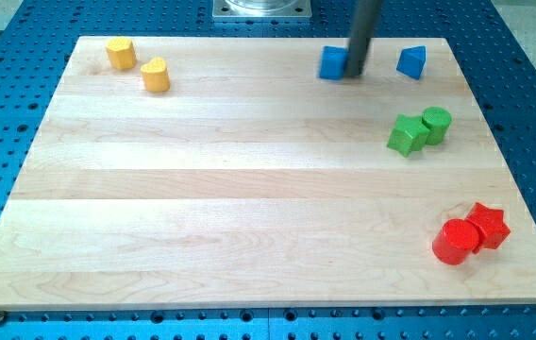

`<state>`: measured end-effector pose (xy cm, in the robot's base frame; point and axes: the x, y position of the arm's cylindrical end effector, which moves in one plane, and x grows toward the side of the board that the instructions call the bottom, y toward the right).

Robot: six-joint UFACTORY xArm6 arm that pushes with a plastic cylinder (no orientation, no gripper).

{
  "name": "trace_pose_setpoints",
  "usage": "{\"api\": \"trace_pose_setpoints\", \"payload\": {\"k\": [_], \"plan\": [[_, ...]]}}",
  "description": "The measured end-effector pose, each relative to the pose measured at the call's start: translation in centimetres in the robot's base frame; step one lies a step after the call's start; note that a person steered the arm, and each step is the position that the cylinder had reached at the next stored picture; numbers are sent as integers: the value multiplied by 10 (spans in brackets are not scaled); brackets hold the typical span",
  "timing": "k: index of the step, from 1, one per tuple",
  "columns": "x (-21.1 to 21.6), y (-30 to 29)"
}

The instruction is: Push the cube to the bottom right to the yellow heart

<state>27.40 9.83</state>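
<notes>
A blue cube sits near the view's top, right of centre. My tip stands right against the cube's right side. The yellow heart lies near the view's top left, with a yellow cylinder-like block just up-left of it. The cube is far to the right of the heart.
A blue triangular block lies right of my tip. A green star-like block and a green cylinder touch at the right. A red cylinder and a red star touch at the bottom right. The wooden board rests on a blue perforated table.
</notes>
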Motion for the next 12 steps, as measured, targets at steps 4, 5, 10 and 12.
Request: {"api": "trace_pose_setpoints", "payload": {"k": [4,5,10,12], "plan": [[7,-85],[21,-122],[18,-129],[53,-192]]}}
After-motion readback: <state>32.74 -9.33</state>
